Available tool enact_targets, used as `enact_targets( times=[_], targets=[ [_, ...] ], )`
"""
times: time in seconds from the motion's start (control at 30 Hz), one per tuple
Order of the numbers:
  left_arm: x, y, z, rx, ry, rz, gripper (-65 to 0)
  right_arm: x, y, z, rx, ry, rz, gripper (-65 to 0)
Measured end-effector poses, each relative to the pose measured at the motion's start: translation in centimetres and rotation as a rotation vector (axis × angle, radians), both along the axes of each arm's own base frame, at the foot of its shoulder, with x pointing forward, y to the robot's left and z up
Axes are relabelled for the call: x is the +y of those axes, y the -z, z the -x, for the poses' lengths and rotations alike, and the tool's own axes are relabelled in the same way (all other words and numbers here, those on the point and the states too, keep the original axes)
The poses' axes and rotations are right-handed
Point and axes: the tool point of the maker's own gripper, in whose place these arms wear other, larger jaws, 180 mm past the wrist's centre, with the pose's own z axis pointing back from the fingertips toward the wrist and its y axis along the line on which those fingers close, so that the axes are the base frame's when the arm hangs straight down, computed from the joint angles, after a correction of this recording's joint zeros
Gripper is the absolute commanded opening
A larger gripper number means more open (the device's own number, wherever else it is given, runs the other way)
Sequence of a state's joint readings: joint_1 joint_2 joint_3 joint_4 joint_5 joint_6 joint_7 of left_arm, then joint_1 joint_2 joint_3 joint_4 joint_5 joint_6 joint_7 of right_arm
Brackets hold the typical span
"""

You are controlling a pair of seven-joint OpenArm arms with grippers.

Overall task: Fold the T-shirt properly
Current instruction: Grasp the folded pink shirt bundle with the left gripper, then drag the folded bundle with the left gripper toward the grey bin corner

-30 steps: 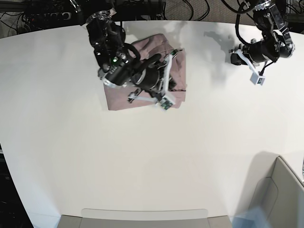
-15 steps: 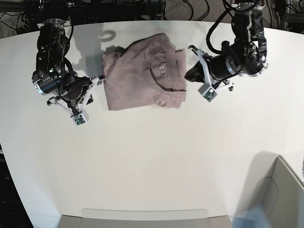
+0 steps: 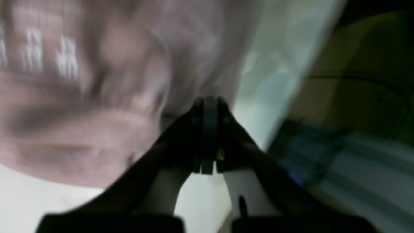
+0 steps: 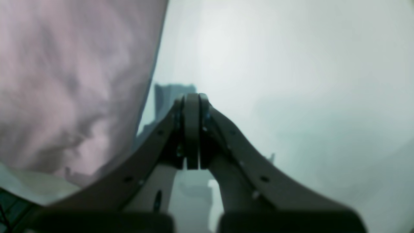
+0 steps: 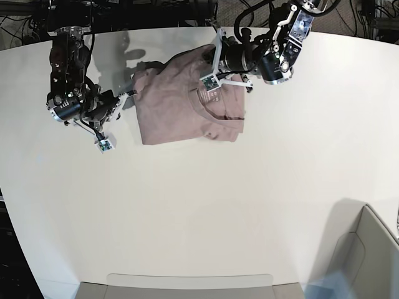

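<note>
T-shirt (image 5: 187, 103) lies near the far edge of the white table (image 5: 206, 212), already gathered into a compact, roughly rectangular bundle with the neck label facing up. By that shape the main folds look done; what seems left is tidying, since the far corner bulges, the lower hem runs a little uneven, and the top layer carries soft wrinkles instead of lying flat.

Both arms are at the garment's flanks. The right gripper (image 5: 129, 98) sits at the bundle's edge on the base view's left, its jaws pressed together with nothing between them; its wrist view shows the closed tips over bare table, with the fabric just beside them. The left gripper (image 5: 215, 59) reaches over the far corner on the other side, jaws likewise closed. Its wrist picture is blurred, so whether the tips pinch a fold of cloth or merely hover over it I cannot tell; they appear to be right at the fabric's border.

The cloth is a dusty pink-mauve knit, matte, thin and limp, draping into shallow creases and rounded folded edges. The tabletop is smooth, hard and faintly glossy, so the bundle would probably slide if nudged.
</note>
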State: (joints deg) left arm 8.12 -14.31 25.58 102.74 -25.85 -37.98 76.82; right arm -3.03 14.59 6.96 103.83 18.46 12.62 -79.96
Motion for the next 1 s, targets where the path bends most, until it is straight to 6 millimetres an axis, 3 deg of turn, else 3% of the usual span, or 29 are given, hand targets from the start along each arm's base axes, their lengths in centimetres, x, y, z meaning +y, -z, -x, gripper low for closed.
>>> enact_targets(
  times=[0.07, 0.13, 0.27, 0.4, 0.6, 0.73, 0.83, 0.9, 1.0],
  targets=[
    [0.3, 0.3, -2.1, -0.010, -0.047, 0.005, -65.0, 0.1, 0.3, 0.7, 0.012, -0.004, -0.002, -65.0],
    [2.0, 0.6, -5.9, -0.031, -0.182, -0.019, -65.0, 0.3, 0.0, 1.4, -0.002, -0.076, 0.019, -65.0],
    [9.3, -0.4, -12.2, -0.048, -0.631, -0.045, -65.0, 1.1, -0.9, 2.6, -0.042, -0.209, 0.049, -65.0],
    [12.6, -1.6, -13.0, -0.065, -0.800, -0.037, -65.0, 1.1, -0.6, 3.2, -0.031, -0.217, 0.050, -65.0],
    [8.8, -4.5, -13.0, -0.150, -0.717, 0.060, -65.0, 0.7, -0.5, 3.6, -0.023, -0.208, 0.053, -65.0],
    [6.5, -5.4, -11.9, -0.194, -0.592, 0.015, -65.0, -2.7, -1.5, 2.7, -0.061, -0.072, 0.063, -65.0],
    [0.8, -7.0, -12.0, -0.220, -0.455, 0.101, -65.0, -6.5, -2.4, 2.6, -0.082, 0.046, 0.106, -65.0],
    [-2.5, -7.8, -11.4, -0.217, -0.393, 0.165, -65.0, -8.0, -2.8, 2.7, -0.096, 0.102, 0.108, -65.0],
    [-4.6, -8.4, -11.1, -0.208, -0.348, 0.189, -65.0, -9.5, -2.3, 4.2, -0.067, 0.137, 0.124, -65.0]
  ],
)
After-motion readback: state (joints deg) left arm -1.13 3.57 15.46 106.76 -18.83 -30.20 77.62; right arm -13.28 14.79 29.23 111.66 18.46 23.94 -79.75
